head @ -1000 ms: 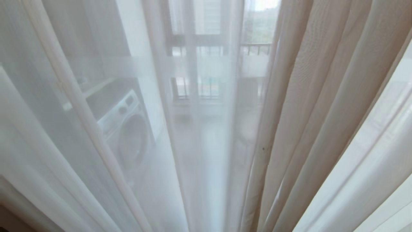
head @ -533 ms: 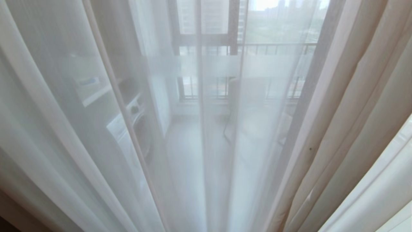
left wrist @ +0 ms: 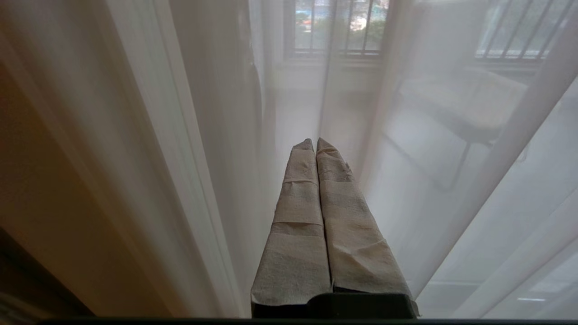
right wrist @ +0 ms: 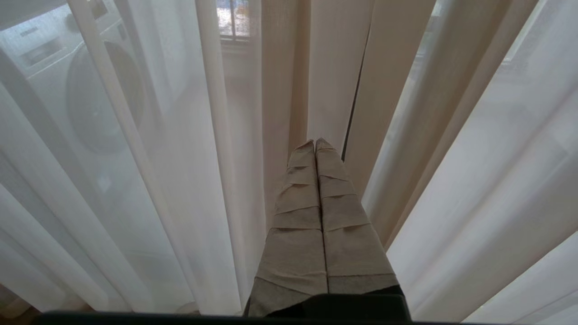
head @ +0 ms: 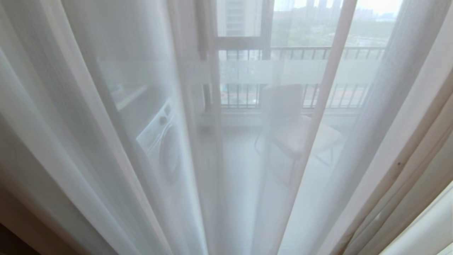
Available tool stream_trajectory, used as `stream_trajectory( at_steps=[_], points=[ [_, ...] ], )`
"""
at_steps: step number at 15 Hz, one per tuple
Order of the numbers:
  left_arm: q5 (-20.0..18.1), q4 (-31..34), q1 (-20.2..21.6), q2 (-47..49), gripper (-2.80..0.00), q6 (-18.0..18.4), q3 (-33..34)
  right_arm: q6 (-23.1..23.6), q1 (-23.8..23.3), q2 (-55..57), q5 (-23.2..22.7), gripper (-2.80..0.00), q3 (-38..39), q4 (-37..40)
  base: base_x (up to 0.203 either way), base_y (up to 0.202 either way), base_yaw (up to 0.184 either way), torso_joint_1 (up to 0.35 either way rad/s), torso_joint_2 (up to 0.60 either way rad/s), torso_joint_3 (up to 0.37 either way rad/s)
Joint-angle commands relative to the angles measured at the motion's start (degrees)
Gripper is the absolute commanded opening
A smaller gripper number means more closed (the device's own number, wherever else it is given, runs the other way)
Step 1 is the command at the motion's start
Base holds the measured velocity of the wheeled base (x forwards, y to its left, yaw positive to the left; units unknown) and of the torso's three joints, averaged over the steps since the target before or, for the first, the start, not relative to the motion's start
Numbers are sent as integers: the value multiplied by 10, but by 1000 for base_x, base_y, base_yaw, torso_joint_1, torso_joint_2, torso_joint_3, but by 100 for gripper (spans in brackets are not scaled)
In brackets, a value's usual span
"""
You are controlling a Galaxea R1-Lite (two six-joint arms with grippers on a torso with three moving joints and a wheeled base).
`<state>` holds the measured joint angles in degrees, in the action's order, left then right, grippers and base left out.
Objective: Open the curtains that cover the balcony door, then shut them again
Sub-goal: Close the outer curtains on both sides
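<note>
The curtains hang shut right in front of me. Thin white sheers (head: 106,141) fill most of the head view, and thick beige drapes (head: 417,148) hang at the right edge. Through the sheers I make out the balcony door, with its frosted band (head: 244,71) across the glass. Neither arm shows in the head view. In its wrist view my left gripper (left wrist: 314,141) is shut and empty, its taped fingers pointing at the sheer (left wrist: 203,135). My right gripper (right wrist: 314,141) is also shut and empty, just short of the beige drape folds (right wrist: 334,67).
Beyond the glass stand a washing machine (head: 162,141) on the left and a chair (head: 293,131) to the right of centre. A railing (head: 318,53) runs along the balcony's far side. A dark strip of floor (head: 7,244) shows at the bottom left.
The whole head view has slid to the right, so the camera has moved leftward. The beige drapes now sit at the right edge and the chair has come into sight. Curtains hang as before.
</note>
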<state>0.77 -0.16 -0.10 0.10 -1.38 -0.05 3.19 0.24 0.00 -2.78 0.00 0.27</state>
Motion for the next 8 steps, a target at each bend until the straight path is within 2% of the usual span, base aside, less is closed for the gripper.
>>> stream_trajectory(
  at_steps=[1, 8],
  points=[
    [0, 0, 0, 0, -280, 0, 0, 1, 0, 0, 0, -280, 0, 0, 0, 202, -1, 2, 3, 7],
    [0, 0, 0, 0, -280, 0, 0, 1, 0, 0, 0, -280, 0, 0, 0, 192, 0, 2, 3, 3]
  ],
)
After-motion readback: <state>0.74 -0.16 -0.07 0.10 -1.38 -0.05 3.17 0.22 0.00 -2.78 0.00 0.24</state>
